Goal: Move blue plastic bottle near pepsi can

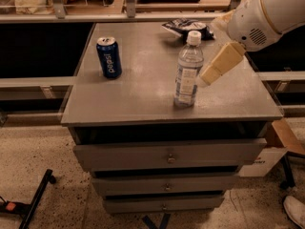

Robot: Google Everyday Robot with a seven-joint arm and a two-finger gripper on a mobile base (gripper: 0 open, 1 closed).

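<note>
The blue plastic bottle stands upright near the front right of the grey cabinet top; it is clear and bluish with a white cap and a white-and-blue label. The pepsi can stands upright at the left of the top, well apart from the bottle. My gripper hangs from the white arm, which comes in from the upper right. The gripper's cream tip is right beside the bottle's right side, at label height. I cannot tell whether it touches the bottle.
A dark snack bag with white print lies at the back of the top, behind the bottle. The cabinet has three drawers below. A cardboard box sits on the floor at the right, and a shelf runs behind the cabinet.
</note>
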